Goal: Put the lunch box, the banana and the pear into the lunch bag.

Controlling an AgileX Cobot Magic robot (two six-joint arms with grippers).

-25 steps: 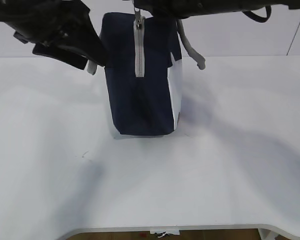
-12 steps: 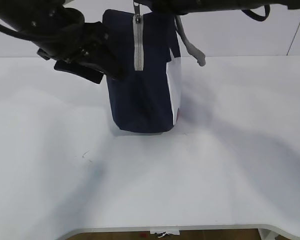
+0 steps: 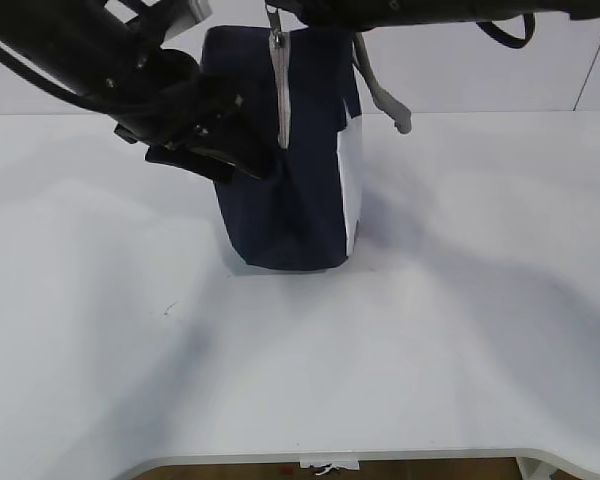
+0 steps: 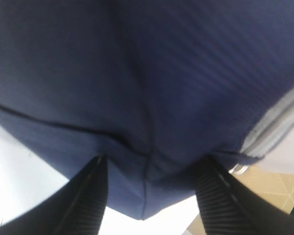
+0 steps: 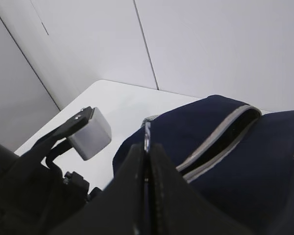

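Fingers (image 4: 85, 196) of our left gripper (image 4: 149, 196) straddle the lunch bag (image 3: 290, 200) unclenched (near the table's (image 3: 460, 330) far edge); right gripper (image 5: 146, 161) pinches its zipper pull (image 3: 277, 40). Pushing may topple it.

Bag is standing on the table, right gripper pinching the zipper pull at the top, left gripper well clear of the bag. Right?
Not quite: the left gripper is against the lunch bag, its fingers straddling the navy fabric, as the left wrist view shows. The rest holds.

Even, bright overhead light; soft shadows on the white table (image 3: 460, 330). Left wrist view soft, lunch bag (image 4: 152, 83) too close. Right wrist foreground fingers (image 5: 137, 196) blurred.
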